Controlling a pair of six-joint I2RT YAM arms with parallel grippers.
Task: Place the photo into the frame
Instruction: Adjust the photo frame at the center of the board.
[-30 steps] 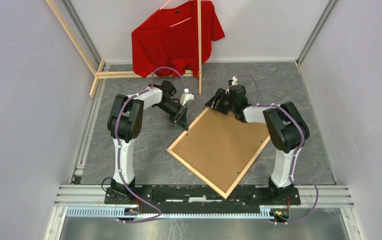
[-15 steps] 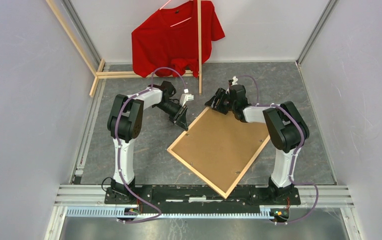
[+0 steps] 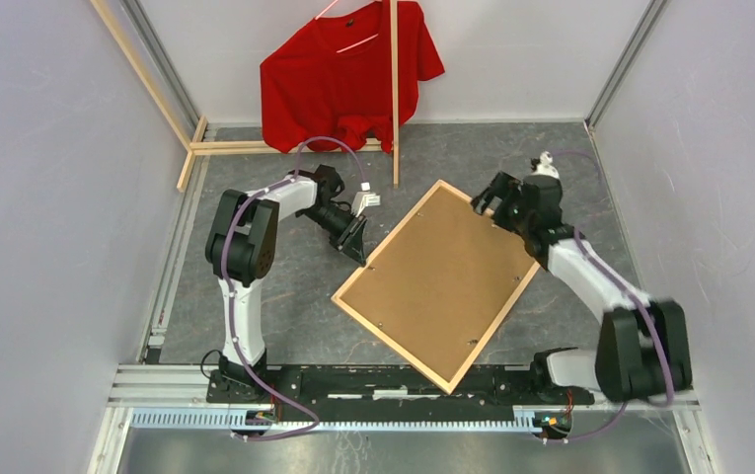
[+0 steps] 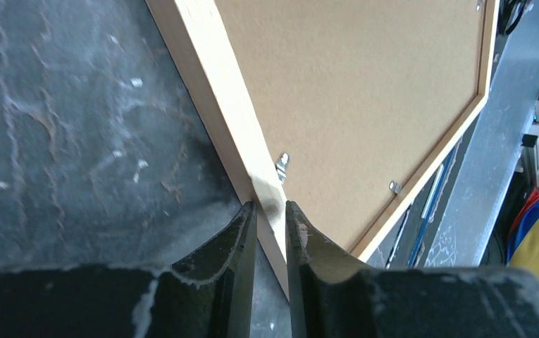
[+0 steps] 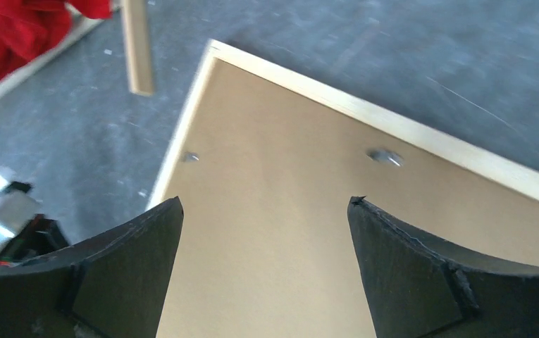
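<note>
Lying face down, the frame [image 4: 217, 105] is showing its backing board [image 3: 437, 281] seated; the photo is not showing, so insertion is remaining unconfirmed. Left gripper [image 4: 270, 208] is pinching the frame's edge; right gripper [image 5: 265, 204] is hovering spread above.

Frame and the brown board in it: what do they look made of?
The frame looks like pale bare wood: a matte, light tan strip with square edges. The backing board looks like brown fibreboard or stiff card, matte and finely speckled; which one is unclear. Its small tabs glint silver, so they are probably metal.
</note>
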